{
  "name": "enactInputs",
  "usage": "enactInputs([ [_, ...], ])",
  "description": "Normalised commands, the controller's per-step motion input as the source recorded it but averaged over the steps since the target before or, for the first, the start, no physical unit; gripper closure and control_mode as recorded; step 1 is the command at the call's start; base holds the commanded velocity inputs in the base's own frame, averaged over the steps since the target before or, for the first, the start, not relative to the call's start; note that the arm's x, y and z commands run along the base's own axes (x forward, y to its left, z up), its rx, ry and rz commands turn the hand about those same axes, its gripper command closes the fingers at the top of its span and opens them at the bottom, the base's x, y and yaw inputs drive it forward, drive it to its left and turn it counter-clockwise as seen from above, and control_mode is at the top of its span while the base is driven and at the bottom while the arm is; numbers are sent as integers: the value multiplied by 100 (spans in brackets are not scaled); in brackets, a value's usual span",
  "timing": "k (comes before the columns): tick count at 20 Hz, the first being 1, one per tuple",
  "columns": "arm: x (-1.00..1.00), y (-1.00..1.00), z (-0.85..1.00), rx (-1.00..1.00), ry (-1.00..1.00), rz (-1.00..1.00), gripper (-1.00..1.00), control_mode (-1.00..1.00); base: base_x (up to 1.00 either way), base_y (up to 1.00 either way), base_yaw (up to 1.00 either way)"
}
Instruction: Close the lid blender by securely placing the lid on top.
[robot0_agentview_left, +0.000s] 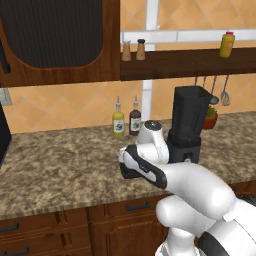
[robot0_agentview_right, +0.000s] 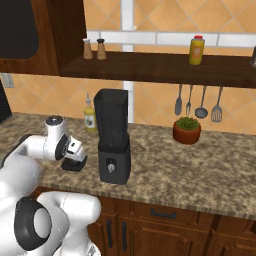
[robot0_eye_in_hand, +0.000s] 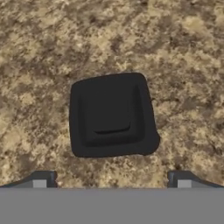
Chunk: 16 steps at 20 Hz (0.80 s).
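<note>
blender (robot0_agentview_left: 187, 122) count is one in the left base view, tall and black, jar top uncovered, beside two sauce bottles (robot0_agentview_left: 126, 118) on the desk (robot0_agentview_left: 55, 165). right base view: gripper (robot0_agentview_right: 75, 162) low over the desk, left of the blender. hand view: one lid (robot0_eye_in_hand: 112, 114), flat black rounded square, lies on the desk; gripper fingertips (robot0_eye_in_hand: 43, 178) spread wide, holding nothing.

kitchen | granite counter (robot0_agentview_right: 200, 170) | hanging utensils (robot0_agentview_right: 197, 102) | tiled wall (robot0_agentview_left: 60, 102)

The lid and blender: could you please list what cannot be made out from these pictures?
- Lid: in both base views the hand partly covers it.
- Gripper: hand view's bottom edge cuts the fingertips; no contact with lid visible.
- Blender: jar rim seen side-on, inside hidden.
- Bottle label: too small.
</note>
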Motion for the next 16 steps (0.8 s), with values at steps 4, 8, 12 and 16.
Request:
enactInputs([
  [4,21,0,-6,-1,18,-2,-100,-100,0,0,0],
  [8,0,0,-37,-1,15,0,-100,-100,0,0,0],
  [12,1,0,-26,0,4,0,-100,-100,0,0,0],
  [16,6,0,-33,-1,7,0,-100,-100,0,0,0],
])
